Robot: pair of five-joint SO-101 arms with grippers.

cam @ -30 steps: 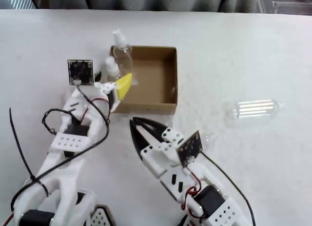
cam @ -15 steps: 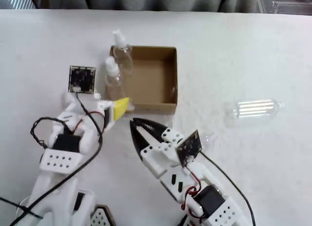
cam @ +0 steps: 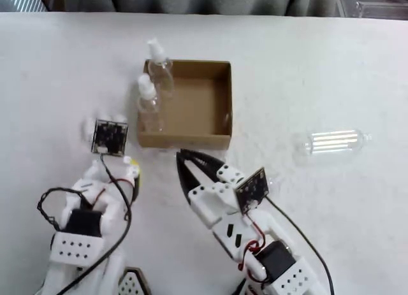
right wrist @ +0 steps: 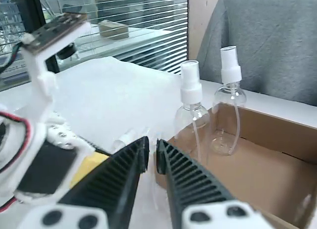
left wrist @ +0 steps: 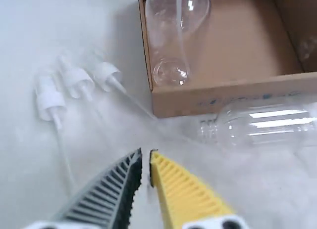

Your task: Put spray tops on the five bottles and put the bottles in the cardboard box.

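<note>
Two clear bottles with white spray tops point(cam: 148, 102) point(cam: 159, 67) stand inside the left side of the cardboard box point(cam: 217, 100). Another clear bottle point(cam: 335, 141) lies on the table to the right, without a top. One more topless bottle point(left wrist: 262, 124) lies against the box's front wall. Three loose spray tops point(left wrist: 74, 81) lie beside the box's left corner. My left gripper point(left wrist: 145, 158), grey and yellow, is shut and empty, near-left of the box. In front of the box my right gripper point(cam: 182, 156), with black fingers point(right wrist: 124, 174), is shut and empty.
The white table point(cam: 306, 65) runs open to the right and behind the box. The left arm's camera board point(cam: 108, 137) stands near the spray tops. A grey cloth point(right wrist: 267, 41) hangs at the table's far edge.
My left gripper has let go of the nearer bottle at the box and drawn back toward the table's near edge. The right arm shifted slightly to the right.
</note>
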